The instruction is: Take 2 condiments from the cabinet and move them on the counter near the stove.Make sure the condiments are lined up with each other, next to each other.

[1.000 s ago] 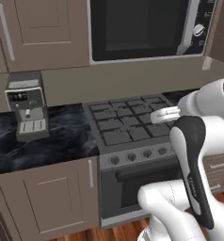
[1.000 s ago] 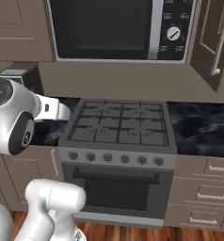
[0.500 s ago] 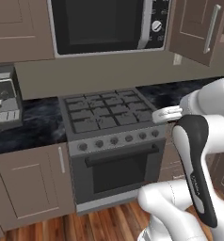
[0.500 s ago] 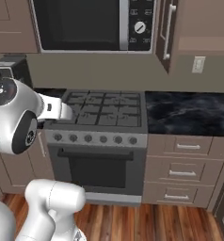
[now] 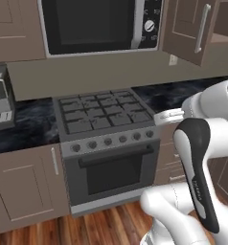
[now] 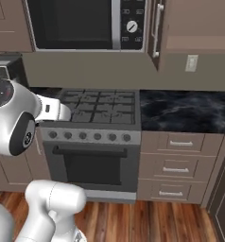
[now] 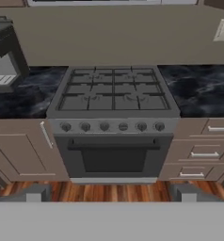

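The dark grey stove faces my hand, also seen as the stove and the stove. My gripper is open, its fingertips far apart with nothing between them, held back from the range front. The brown cabinet hangs at the upper right with its door swung open; in the right base view the cabinet door stands edge-on. Black veined counter runs right of the stove, seen too as the counter and the counter. The condiments are out of view.
A microwave hangs above the stove. A grey coffee machine stands on the counter to the left. Drawers sit under the right counter, and a wall outlet is above it. My folded arm fills the lower right.
The whole scene has slid left in both base views, so the base has driven right. The open cabinet door and right counter have come further into view; the arm holds its pose.
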Available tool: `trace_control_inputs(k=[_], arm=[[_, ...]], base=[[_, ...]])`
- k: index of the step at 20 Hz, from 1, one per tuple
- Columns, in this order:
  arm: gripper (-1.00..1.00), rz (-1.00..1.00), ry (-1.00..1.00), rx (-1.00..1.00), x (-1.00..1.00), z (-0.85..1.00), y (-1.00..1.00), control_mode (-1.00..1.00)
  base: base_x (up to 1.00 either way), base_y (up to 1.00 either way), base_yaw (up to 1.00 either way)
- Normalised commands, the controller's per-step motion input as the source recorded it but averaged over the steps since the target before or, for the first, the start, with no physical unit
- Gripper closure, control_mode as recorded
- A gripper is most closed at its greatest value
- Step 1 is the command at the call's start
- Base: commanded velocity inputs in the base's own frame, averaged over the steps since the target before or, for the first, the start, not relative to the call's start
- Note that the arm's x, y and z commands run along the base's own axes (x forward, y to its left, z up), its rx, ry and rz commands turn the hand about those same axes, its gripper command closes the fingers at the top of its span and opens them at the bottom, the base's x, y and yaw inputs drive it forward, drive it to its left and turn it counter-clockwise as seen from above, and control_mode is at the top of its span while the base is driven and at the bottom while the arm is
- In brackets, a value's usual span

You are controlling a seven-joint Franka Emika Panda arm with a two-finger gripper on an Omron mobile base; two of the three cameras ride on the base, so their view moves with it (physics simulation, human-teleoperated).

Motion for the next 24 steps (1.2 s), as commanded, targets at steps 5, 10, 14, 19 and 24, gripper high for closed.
trace_control_inputs(k=[5, 10, 14, 19, 24], arm=[[-1.0, 0.0, 0.0, 0.0, 0.0, 0.0, 0.0, 1.0], [-1.0, 0.0, 0.0, 0.0, 0.0, 0.0, 0.0, 1.0], [-1.0, 0.0, 0.0, 0.0, 0.0, 0.0, 0.0, 1.0], [-1.0, 0.0, 0.0, 0.0, 0.0, 0.0, 0.0, 1.0], [-1.0, 0.0, 0.0, 0.0, 0.0, 0.0, 0.0, 1.0]], base=[[0.08, -0.56, -0.04], [0.0, -0.52, -0.01], [0.03, -0.53, -0.01], [0.25, -0.57, -0.01], [0.34, -0.56, -0.01]])
